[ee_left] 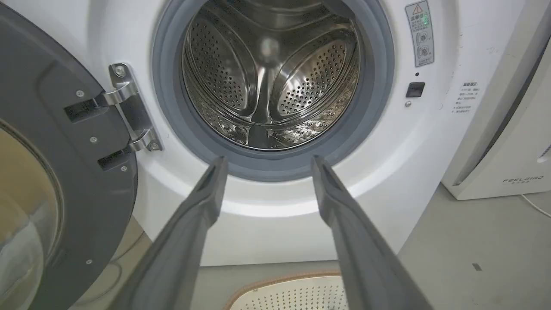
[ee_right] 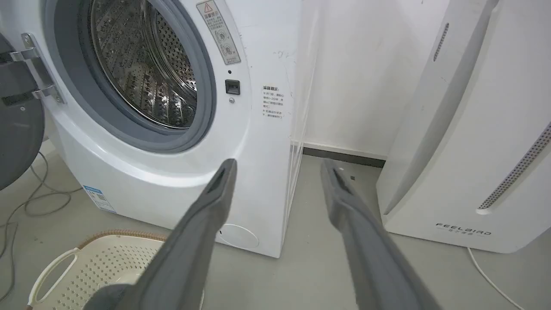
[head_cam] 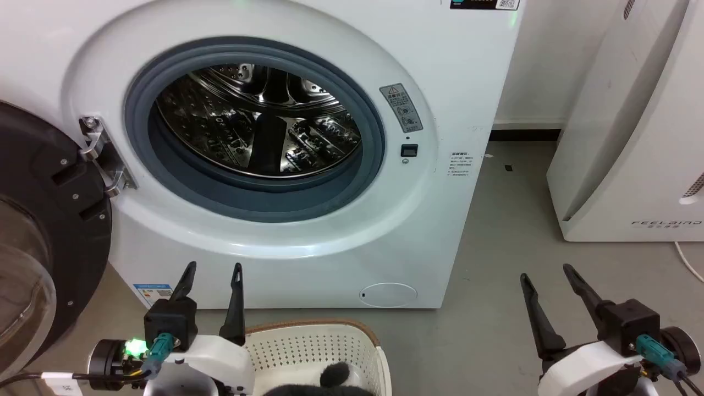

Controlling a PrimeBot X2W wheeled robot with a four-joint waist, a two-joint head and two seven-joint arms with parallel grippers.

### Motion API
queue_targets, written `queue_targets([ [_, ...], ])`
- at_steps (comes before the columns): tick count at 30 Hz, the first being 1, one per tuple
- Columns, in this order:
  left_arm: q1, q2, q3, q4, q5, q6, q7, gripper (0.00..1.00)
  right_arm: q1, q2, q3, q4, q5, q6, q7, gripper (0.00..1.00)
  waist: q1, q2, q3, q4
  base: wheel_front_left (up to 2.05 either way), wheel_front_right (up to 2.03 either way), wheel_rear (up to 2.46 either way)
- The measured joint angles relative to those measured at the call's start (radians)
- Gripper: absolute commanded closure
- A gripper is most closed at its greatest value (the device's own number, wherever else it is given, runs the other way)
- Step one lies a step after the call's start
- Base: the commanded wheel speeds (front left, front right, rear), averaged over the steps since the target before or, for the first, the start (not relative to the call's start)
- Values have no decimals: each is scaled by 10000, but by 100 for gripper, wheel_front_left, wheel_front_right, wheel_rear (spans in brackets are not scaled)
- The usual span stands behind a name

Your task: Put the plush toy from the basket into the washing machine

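The large white front-loading washing machine (head_cam: 451,82) stands with its dark-rimmed glass door (head_cam: 49,220) swung fully open to the left on a metal hinge (head_cam: 102,157), so the round grey rubber gasket (head_cam: 137,126) and the shiny perforated steel drum (head_cam: 258,121) are exposed; nothing can be seen lying in the drum. On the grey floor (head_cam: 495,275) just in front of the machine sits the cream-white perforated plastic basket (head_cam: 308,346) with its brown woven-look rim. The fluffy black-and-white plush toy (head_cam: 330,379) lies inside it at the bottom edge of the head view, where a rounded black ear and a little white fur are visible. The left tool (head_cam: 214,267) hangs low at the left, just beside the basket, its two long dark fingers spread wide and holding nothing; in the left wrist view they point up at the lower edge of the porthole. The right tool (head_cam: 544,272) hovers well apart from the basket over bare floor at the lower right, its fingers likewise spread wide with nothing between them. To the right stands a tall white "FEELBIRD" appliance (head_cam: 632,137), near the wall. In the right wrist view, thin grey cables (ee_right: 38,193) lie looped on the floor under the open door.
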Motion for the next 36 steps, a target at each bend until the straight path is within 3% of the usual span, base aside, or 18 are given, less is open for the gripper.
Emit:
queue_targets([
  [17, -5, -2, -384, 539, -178, 29, -359, 0, -1, 0, 8, 44, 138, 0, -353, 0, 1, 0, 341, -93, 0, 0, 0],
  [36, -993, 15, -871, 2610, -385, -142, -531, 0, -267, 0, 140, -38, 261, 0, -711, 0, 2, 0, 1439, -341, 0, 0, 0],
])
